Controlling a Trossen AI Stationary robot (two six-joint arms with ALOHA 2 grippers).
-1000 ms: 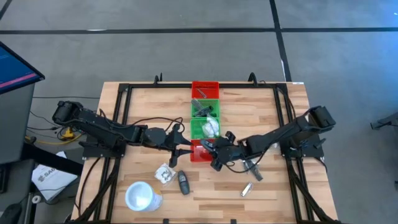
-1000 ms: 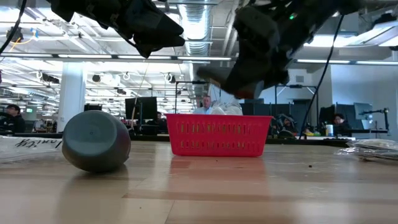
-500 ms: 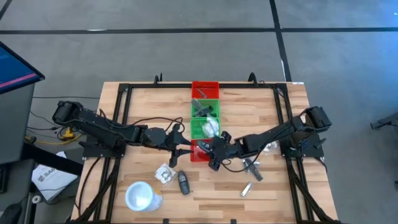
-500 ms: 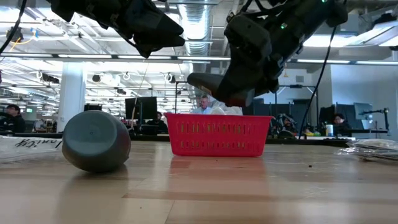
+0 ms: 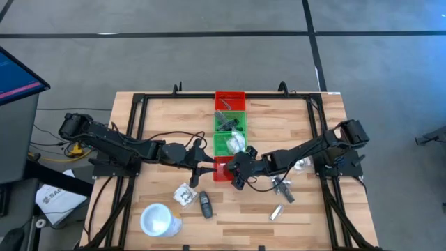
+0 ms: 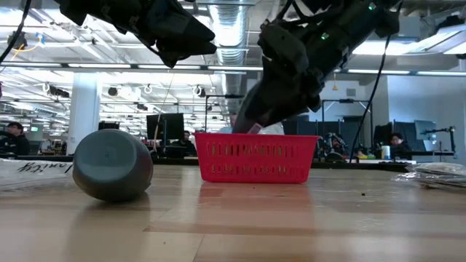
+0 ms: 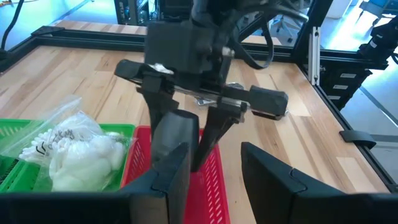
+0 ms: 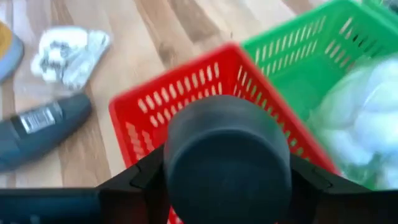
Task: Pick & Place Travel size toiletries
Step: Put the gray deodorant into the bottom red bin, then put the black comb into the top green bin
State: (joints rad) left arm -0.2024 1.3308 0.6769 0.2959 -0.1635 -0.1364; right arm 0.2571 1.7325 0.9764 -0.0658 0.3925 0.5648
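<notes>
My right gripper (image 5: 235, 174) is shut on a black oblong piece (image 7: 171, 134), one of the travel size toiletries, above the near red bin (image 5: 223, 171). The piece's rounded end (image 8: 227, 163) fills the right wrist view. My left gripper (image 5: 207, 169) hangs open just left of that bin with nothing between its fingers. On the table near the front lie a clear packet (image 5: 185, 195), another black piece (image 5: 205, 204) and a slim silver tube (image 5: 277, 211). My right gripper pinches the black oblong piece between its two fingers, one on each side (image 7: 211, 127), at its upper part. The fingers slant downward from the table's right side. The piece hangs tipped, lower end down toward the inside of the red bin (image 6: 255, 156), clear of the table.
Behind the near red bin stand a green bin (image 5: 230, 141) with white packets and a far red bin (image 5: 230, 102). A white cup (image 5: 159, 220) stands upright at the front left. A dark item (image 5: 284, 189) and a clear packet (image 5: 301, 164) lie on the right.
My right gripper has gone toward the table's left and down, over the near red bin. The black piece it holds has tipped from nearly level to pointing down into the bin.
</notes>
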